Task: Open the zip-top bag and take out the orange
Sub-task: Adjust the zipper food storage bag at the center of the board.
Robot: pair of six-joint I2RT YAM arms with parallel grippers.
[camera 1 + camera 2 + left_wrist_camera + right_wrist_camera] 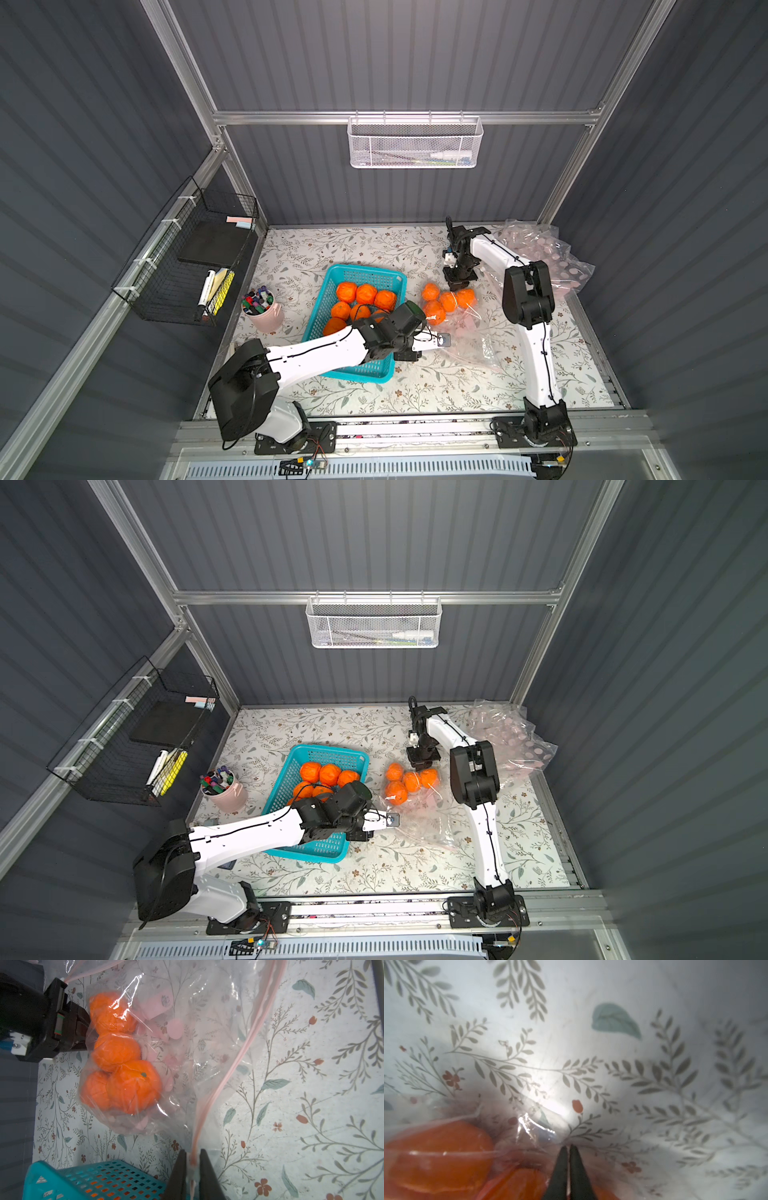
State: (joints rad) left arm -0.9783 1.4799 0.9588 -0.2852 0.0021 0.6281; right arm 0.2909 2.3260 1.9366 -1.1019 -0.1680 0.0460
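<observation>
My left gripper (192,1155) was pinched narrow on the pink zip strip of the zip-top bag (207,1043). In the left wrist view the strip ran straight out from between my fingertips and away across the clear film. Four oranges (118,1057) lay bunched together inside the bag at its far end, well apart from that grip, with wrinkled plastic and some pale pink pieces between us. In a top view the same oranges (446,301) sat a little right of the frame's centre, just right of the teal basket (361,274) that held loose oranges (365,295), and my left wrist reached in from the lower left across the basket's near corner. My right gripper (569,1147) stood with its fingers pressed together, pointing down just above the oranges in the frame, at the bag's closed end. In the right wrist view two of the oranges showed blurred and very near, beside my fingertips, behind the film. I could not tell whether any plastic was caught between those fingers. The bag rested on the floral table (353,245), and the fruit was still inside it.
</observation>
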